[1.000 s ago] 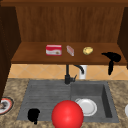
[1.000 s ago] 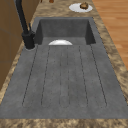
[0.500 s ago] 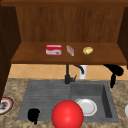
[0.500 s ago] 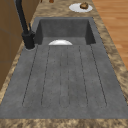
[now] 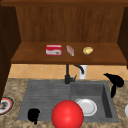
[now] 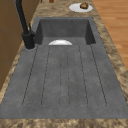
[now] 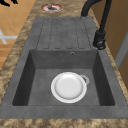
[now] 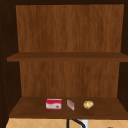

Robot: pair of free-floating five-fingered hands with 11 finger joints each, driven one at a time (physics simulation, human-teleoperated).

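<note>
Movement is clear: the right hand [image 5: 115,82] has come down a long way, from in front of the shelf to below it, beside the dark grey sink [image 5: 106,105], fingers hanging loose and holding nothing, near the round white plate [image 5: 86,106] in the basin, while the left hand [image 5: 33,115] hovers idle over the drainboard.

shelf [image 5: 35,58]: brown wood, above the sink; on it a red box [image 5: 53,50], a small pink packet [image 5: 70,50] and a yellow lump [image 5: 87,50], in a row, apart
counter [image 6: 57,8]: speckled stone around the sink; bears a white plate [image 6: 80,7] with brown food, and a red-rimmed plate [image 7: 51,7]
</note>
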